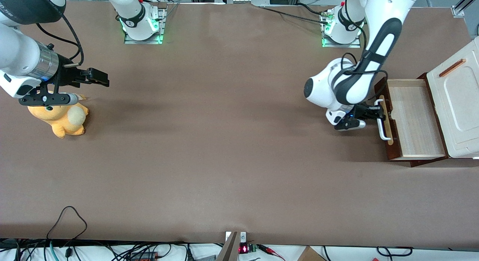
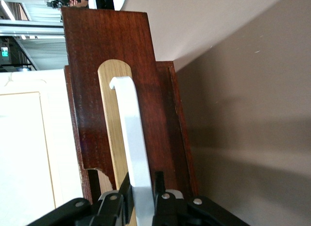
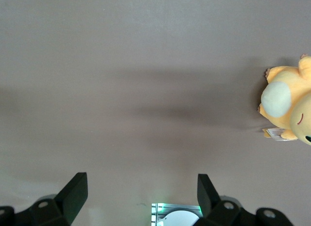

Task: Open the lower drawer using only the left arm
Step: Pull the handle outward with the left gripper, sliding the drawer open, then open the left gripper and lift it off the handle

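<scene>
The lower drawer (image 1: 415, 119) stands pulled well out of the cream-white cabinet (image 1: 458, 104), with its pale wood inside showing. Its dark brown front (image 1: 388, 141) carries a white bar handle (image 1: 382, 130) over a tan strip. The left arm's black gripper (image 1: 380, 114) is in front of the drawer, shut on the handle. In the left wrist view the gripper (image 2: 142, 180) has one finger (image 2: 125, 184) on each side of the white handle (image 2: 131, 129), against the dark front (image 2: 107, 41).
A yellow plush toy (image 1: 61, 119) lies toward the parked arm's end of the table and shows in the right wrist view (image 3: 284, 109). The brown table (image 1: 224, 141) stretches between. Cables hang along the table edge nearest the front camera.
</scene>
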